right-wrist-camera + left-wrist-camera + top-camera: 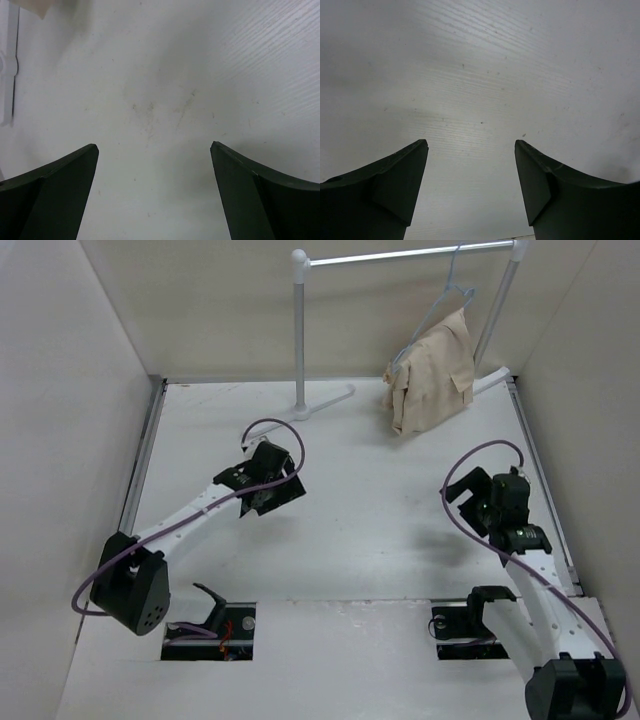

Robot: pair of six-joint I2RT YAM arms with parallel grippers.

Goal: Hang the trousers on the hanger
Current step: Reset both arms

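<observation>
The beige trousers [432,373] hang folded over the pale hanger [446,300], whose hook sits on the rack's metal rail at the back right; their lower end hangs above the table. My left gripper [268,483] hovers over the table's left middle, far from them, open with nothing between its fingers [400,175]. Near the right edge, below the trousers, my right gripper [498,502] also stands open and empty, its fingers [250,185] wide apart over bare table. A beige corner of the trousers [37,6] shows at the top left of the right wrist view.
The white garment rack [300,335] stands at the back, its rail [410,255] spanning to the right post and its foot [325,400] lying on the table. White walls close in the left, right and back. Two dark cut-outs [210,625] lie by the arm bases.
</observation>
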